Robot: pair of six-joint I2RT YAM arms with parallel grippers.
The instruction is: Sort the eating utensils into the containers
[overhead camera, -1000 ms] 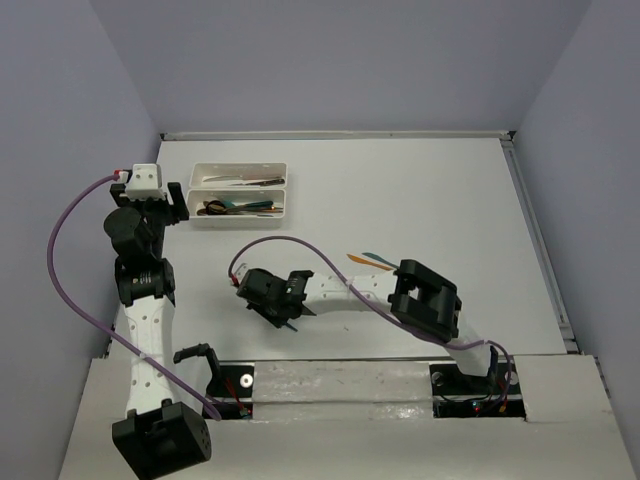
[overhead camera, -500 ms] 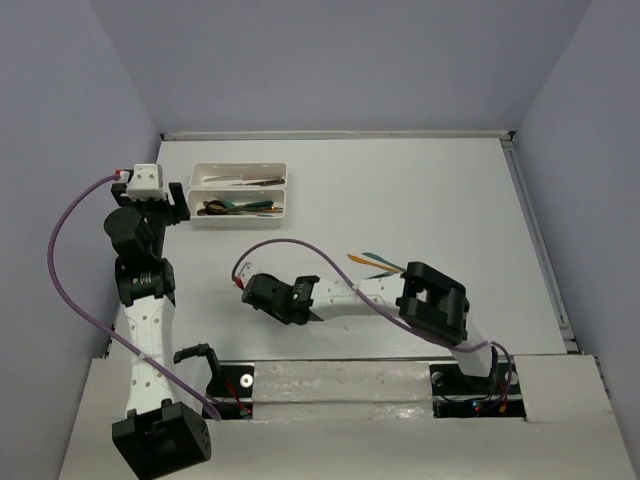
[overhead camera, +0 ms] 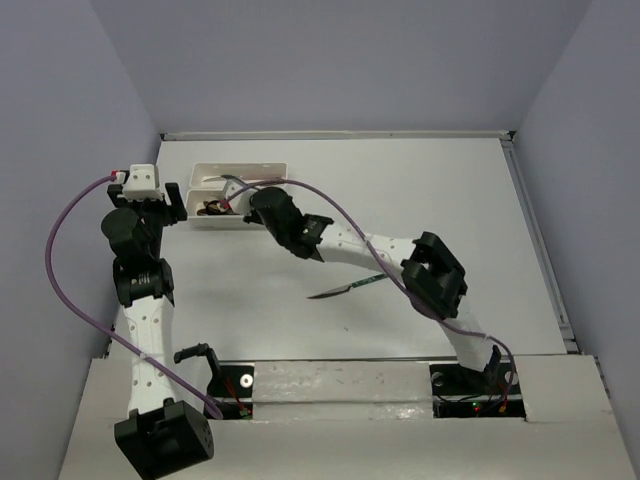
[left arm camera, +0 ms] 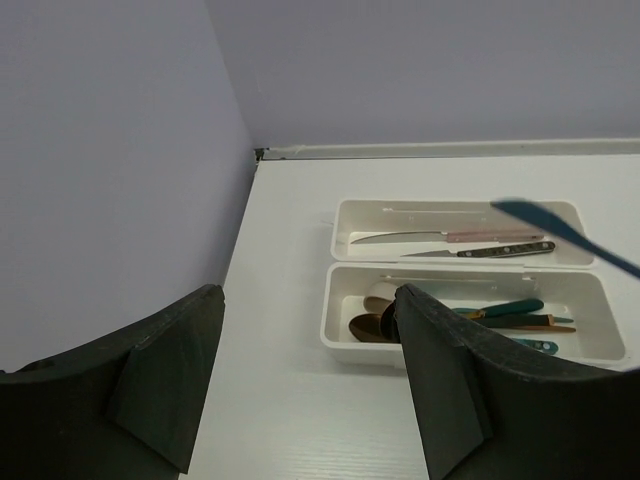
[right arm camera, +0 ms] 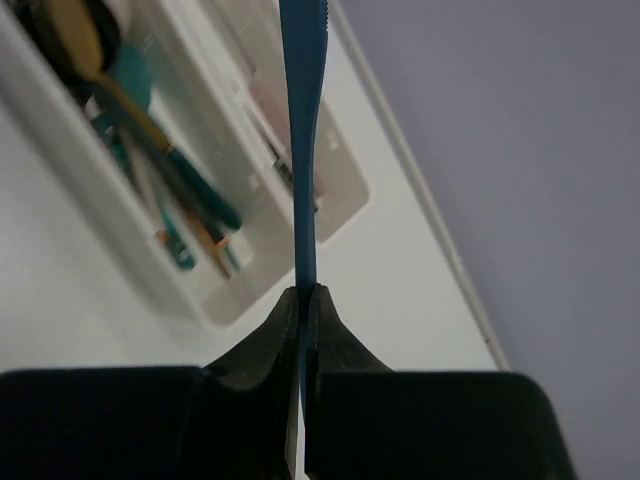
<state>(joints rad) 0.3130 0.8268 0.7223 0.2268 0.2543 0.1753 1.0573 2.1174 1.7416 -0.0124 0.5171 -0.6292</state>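
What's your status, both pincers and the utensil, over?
Right pincer shut on blue utensil, held over the white trays. Left pincer open, empty, beside trays. A knife lies loose on table. Nothing blocking.

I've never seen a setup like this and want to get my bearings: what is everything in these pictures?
far tray: one, white, far left of the table.
near tray: one, white, alongside the far tray.
knives: two, silver blades, one pinkish handle, one dark, in the far tray.
mixed utensils: several, brown, beige, teal, orange, in the near tray; exact count unclear.
blue utensil: one, in the air over the trays.
loose knife: one, dark blade, green handle, on the table by the right arm.
table: one, white.
cables: two, purple, one along each arm.
left gripper: black, open, empty, left of the trays.
right gripper: black, shut on the blue utensil.
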